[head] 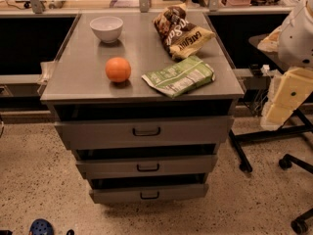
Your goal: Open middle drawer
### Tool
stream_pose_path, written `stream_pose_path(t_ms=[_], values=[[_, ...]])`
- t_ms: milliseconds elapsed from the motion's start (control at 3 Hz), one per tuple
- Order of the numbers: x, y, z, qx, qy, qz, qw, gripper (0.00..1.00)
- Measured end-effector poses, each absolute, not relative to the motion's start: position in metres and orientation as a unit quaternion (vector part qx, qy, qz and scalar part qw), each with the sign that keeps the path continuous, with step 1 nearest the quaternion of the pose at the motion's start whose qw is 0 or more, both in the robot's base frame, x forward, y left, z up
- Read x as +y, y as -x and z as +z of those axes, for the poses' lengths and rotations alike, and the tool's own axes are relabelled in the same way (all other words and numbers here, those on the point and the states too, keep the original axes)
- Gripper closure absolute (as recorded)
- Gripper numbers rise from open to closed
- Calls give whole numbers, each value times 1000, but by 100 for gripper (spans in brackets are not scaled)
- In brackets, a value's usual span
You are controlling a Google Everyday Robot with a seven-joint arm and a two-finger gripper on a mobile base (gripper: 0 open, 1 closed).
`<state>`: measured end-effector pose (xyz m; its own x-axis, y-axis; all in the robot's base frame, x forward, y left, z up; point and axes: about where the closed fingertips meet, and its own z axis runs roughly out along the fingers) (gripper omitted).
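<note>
I see the gripper [284, 101] hanging off the cabinet's right side, near the surface [83, 82] edge and well apart from every handle. I cannot tell whether it is open or closed. The middle drawer [112, 167] sits between the other two, out only slightly, with a dark gap above its front. A bowl [106, 28], an orange [118, 69] and two snack bags [178, 76] rest on top.

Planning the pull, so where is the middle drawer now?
Camera view, low centre: the middle drawer lies between the top drawer and bottom drawer, with the gripper off at the right edge.
</note>
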<state>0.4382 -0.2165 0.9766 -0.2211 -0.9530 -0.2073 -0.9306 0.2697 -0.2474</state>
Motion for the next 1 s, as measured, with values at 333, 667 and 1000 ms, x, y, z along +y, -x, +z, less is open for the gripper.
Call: stream_pose_path(t_ms=[333, 667, 1000], values=[[-215, -440, 970, 779, 605, -33, 162, 0], [-210, -440, 921, 768, 617, -25, 172, 0], [-194, -416, 821, 751, 633, 6, 188, 0]])
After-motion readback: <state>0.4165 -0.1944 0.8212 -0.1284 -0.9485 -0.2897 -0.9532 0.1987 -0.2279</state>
